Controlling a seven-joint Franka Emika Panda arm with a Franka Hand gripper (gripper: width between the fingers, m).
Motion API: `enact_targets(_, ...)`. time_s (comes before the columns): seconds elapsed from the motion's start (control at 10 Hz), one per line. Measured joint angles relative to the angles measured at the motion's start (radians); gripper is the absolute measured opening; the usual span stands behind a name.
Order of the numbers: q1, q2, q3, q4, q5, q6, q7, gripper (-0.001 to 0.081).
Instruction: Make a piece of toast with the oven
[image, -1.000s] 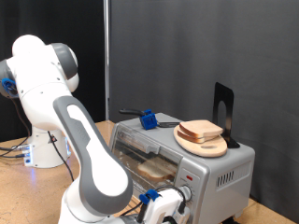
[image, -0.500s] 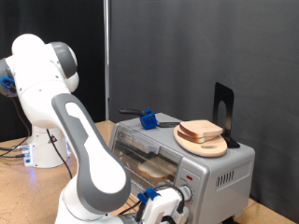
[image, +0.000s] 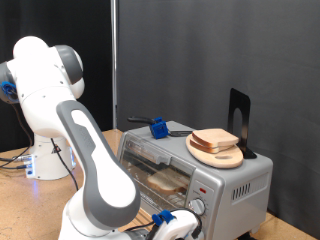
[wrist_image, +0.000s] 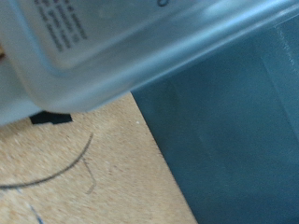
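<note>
My tool (image: 178, 222) hangs low by the oven (image: 200, 172) front, jaw state unclear, the toast (image: 168, 180) inside looking light, soft, best pinched by its crust edge.

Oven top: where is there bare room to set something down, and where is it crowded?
On the oven, the top is bare between the blue-handled tool and the wooden plate, and along the front edge. The exterior view's right end is crowded: the plate with bread sits against a black stand. The gripper sits low before the oven's door.
</note>
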Motion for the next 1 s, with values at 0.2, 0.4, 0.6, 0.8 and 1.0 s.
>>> enact_targets(0.2, 0.003, 0.000, -0.003, 0.003, -0.011, -0.003, 0.097, 0.0000)
enact_targets(0.4, 0.004, 0.000, -0.004, 0.008, -0.022, -0.009, 0.169, 0.0000)
enact_targets(0.6, 0.003, 0.000, 0.001, 0.009, -0.020, 0.000, 0.117, 0.0000)
enact_targets(0.8, -0.002, 0.003, 0.011, 0.007, -0.008, 0.018, -0.075, 0.0000)
enact_targets(1.0, -0.007, 0.009, 0.015, 0.003, 0.003, 0.025, -0.134, 0.0000)
